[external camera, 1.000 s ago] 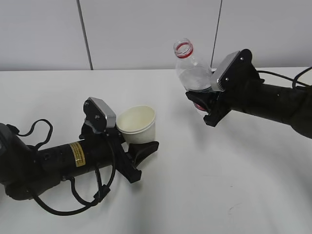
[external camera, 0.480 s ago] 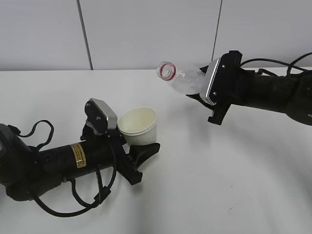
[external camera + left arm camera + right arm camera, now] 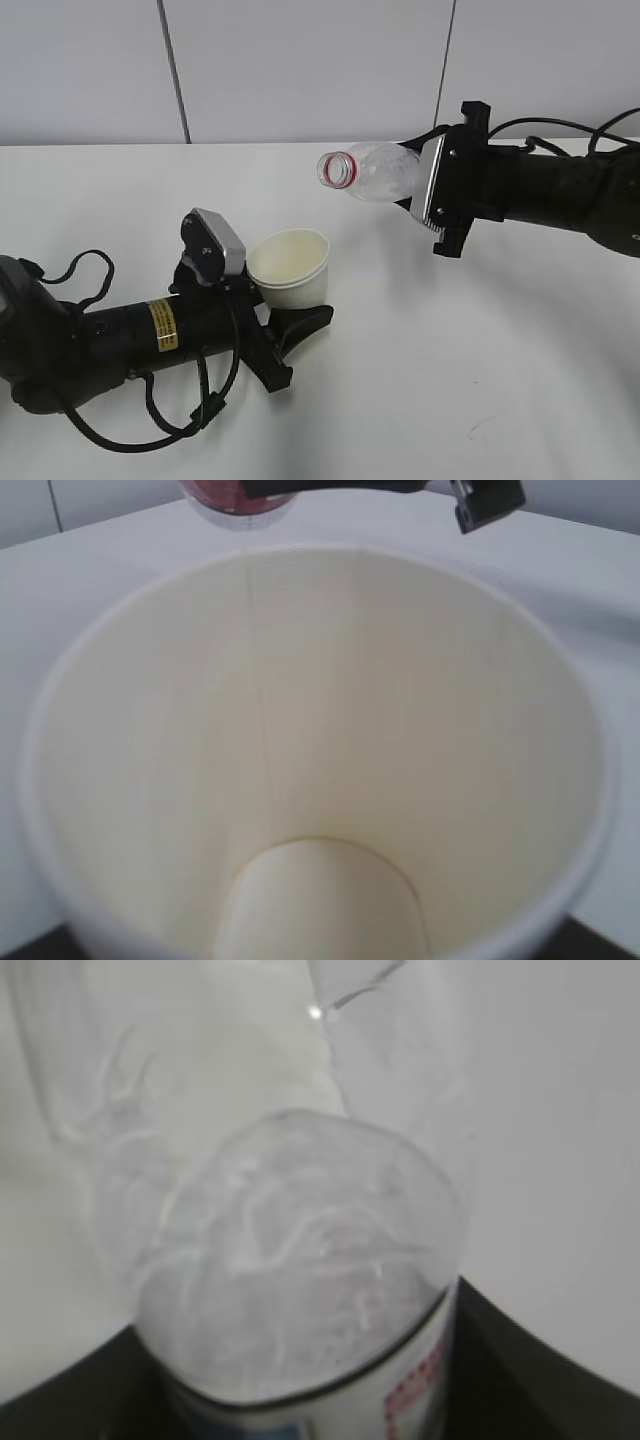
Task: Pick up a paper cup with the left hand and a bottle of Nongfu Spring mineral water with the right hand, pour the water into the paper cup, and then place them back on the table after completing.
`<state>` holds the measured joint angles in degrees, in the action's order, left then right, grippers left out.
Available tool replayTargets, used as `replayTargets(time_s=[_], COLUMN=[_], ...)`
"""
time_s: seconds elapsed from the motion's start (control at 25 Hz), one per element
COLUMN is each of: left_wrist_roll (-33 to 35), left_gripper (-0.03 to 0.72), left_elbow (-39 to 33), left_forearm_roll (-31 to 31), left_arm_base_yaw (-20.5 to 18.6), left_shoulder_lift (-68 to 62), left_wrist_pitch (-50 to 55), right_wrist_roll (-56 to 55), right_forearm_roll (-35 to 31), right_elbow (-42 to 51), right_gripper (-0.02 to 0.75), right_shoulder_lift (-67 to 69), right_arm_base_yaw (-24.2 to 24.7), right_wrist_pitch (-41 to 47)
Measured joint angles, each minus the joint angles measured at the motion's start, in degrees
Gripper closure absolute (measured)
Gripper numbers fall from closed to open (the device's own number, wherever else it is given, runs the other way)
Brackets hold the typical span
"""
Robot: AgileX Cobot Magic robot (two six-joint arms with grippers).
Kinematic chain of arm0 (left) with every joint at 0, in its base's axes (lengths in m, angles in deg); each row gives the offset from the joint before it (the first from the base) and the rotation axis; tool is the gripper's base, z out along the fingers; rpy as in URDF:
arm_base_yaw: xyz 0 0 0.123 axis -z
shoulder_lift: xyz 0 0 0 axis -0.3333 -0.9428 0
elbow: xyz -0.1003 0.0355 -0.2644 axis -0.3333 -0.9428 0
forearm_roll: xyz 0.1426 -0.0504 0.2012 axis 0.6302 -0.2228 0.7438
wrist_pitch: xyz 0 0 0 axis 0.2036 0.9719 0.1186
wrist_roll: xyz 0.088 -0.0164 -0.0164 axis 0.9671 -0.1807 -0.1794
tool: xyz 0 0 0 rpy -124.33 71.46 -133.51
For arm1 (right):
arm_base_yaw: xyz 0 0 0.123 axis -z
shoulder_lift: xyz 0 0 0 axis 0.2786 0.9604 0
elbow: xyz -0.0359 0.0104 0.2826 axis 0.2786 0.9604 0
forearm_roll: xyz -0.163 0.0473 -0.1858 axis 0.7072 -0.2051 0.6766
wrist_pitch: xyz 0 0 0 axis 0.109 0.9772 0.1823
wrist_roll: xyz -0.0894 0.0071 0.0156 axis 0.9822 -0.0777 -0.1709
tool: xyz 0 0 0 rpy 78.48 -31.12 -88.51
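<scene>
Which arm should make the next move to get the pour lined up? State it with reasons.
Right, probably. The right hand holds the bottle tipped almost level, its mouth above and behind the paper cup. The left hand holds the cup upright and looks dry inside.

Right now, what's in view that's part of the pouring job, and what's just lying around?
Part of the job:
paper cup, held by the left gripper
water bottle, uncapped and tipped sideways, held by the right gripper
white table

Just lying about:
nothing else sits on the table; only the grey wall behind
</scene>
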<state>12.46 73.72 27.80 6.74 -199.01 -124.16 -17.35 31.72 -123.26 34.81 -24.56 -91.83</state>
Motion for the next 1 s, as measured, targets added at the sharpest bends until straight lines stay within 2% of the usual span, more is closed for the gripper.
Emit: replayTargets(time_s=[0.24, 0.72, 1.0], left_wrist_roll=[0.0, 0.0, 0.0], left_gripper=[0.309, 0.309, 0.309], left_elbow=[0.0, 0.0, 0.0], left_forearm_roll=[1.95, 2.32, 1.89], left_arm_base_yaw=[0.0, 2.34, 2.36], left_shoulder_lift=[0.0, 0.0, 0.0], left_wrist_pitch=[0.0, 0.0, 0.0], right_wrist_roll=[3.98, 10.52, 14.02], right_forearm_roll=[0.0, -2.15, -2.24], right_elbow=[0.0, 0.0, 0.0], right_gripper=[0.307, 0.307, 0.307], right_shoulder_lift=[0.0, 0.0, 0.0], right_arm_base_yaw=[0.0, 0.0, 0.0], right_wrist_pitch=[0.0, 0.0, 0.0])
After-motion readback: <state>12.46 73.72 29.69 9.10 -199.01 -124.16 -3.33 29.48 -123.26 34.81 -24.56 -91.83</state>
